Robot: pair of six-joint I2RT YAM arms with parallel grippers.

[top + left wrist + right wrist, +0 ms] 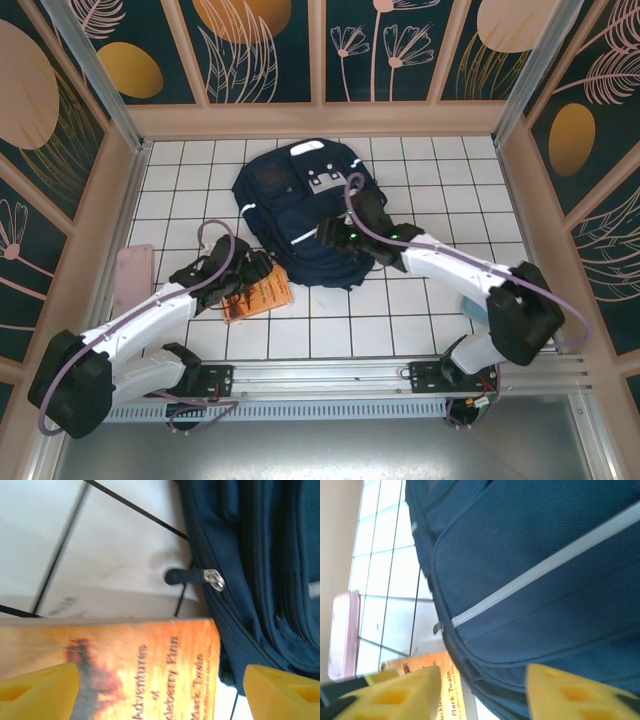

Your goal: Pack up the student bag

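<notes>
The student bag [305,205], navy with a thin white stripe, lies flat in the middle of the white tiled table [430,190]. My right gripper [336,238] hovers over the middle of the bag. In the right wrist view this gripper [485,692] stands partly open, its yellow fingers [395,695] either side of the bag's [530,565] lower seam. An orange paperback [262,295] lies just left of the bag. My left gripper [161,695] is open, and the book [150,670] lies between its wide-set fingers [40,692]. A zip pull [212,579] hangs from the bag [260,560].
A flat pink thing [132,275] lies at the table's left edge, also seen as the pink thing [342,635] in the right wrist view. Patterned walls [320,50] close in three sides. A metal rail [330,378] runs along the front by the arm bases.
</notes>
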